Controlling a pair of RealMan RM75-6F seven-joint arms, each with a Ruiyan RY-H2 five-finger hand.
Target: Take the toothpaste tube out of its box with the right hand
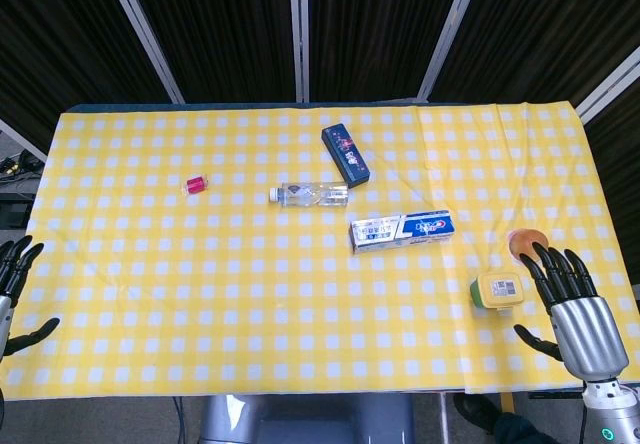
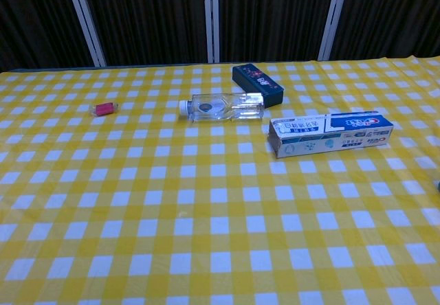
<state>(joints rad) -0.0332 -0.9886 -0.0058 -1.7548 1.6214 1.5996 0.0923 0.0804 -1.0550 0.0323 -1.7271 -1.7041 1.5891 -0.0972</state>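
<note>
The fingers (image 1: 556, 266) of the right hand (image 1: 572, 309) are spread apart and hold nothing; the hand hovers at the table's near right edge, about 4 o'clock from the centre of the cloth. The left hand (image 1: 16, 294) is only partly visible at the near left edge, about 8 o'clock, its fingers also apart and empty.

Just beside the right fingers, at their 10 o'clock, stands a small green and yellow container (image 1: 498, 290), and an orange disc (image 1: 526, 241) lies just past the fingertips. These 2 things are between the hand and the toothpaste box (image 1: 401, 231). I think a direct reach could knock the container over or push it.

The box lies flat, at about 3 o'clock from the centre. Its long axis runs from 9 o'clock to 3 o'clock, slightly tilted, with the blue and red end toward 3 o'clock. Whether an end flap is open I cannot tell. The box is light and nothing holds it, so pulling with 1 hand may just drag it along the cloth.

Further away lie a clear bottle (image 1: 312, 194), a dark box (image 1: 345, 152) and a small red wrapped candy.
</note>
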